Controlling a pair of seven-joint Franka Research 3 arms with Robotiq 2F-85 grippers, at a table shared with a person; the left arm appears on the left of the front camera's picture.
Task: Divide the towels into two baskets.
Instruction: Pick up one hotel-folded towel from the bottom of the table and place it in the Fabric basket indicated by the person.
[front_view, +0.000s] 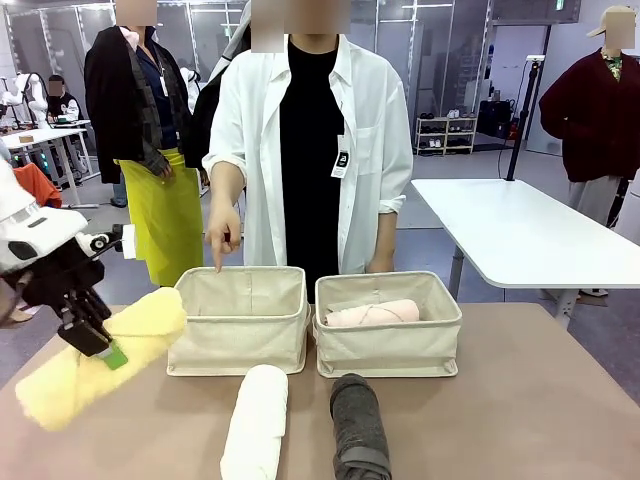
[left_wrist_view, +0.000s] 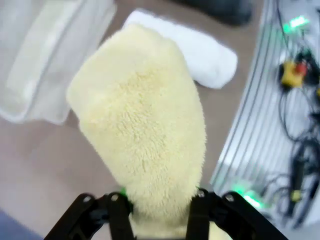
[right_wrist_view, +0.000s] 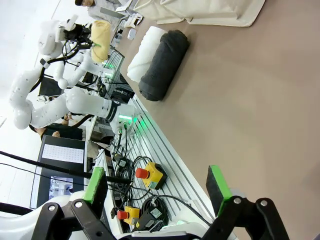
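My left gripper (front_view: 103, 343) is shut on the yellow towel (front_view: 95, 360) and holds it above the table's left side, left of the left basket (front_view: 237, 346). In the left wrist view the yellow towel (left_wrist_view: 145, 130) rises between the fingers of the left gripper (left_wrist_view: 159, 210). The pink towel (front_view: 372, 313) lies in the right basket (front_view: 388, 352). In front of the baskets lie the white towel (front_view: 255, 420) and the dark grey towel (front_view: 360, 428). My right gripper (right_wrist_view: 156, 184) is open over the table's near edge, with the grey towel (right_wrist_view: 162, 65) and the white towel (right_wrist_view: 142, 55) farther off.
A person in a white shirt stands behind the baskets, and the hand (front_view: 222, 235) points down at the left basket. Other people and a white table (front_view: 520, 235) stand farther back. Cables and emergency-stop buttons (right_wrist_view: 150, 175) lie off the table's near edge.
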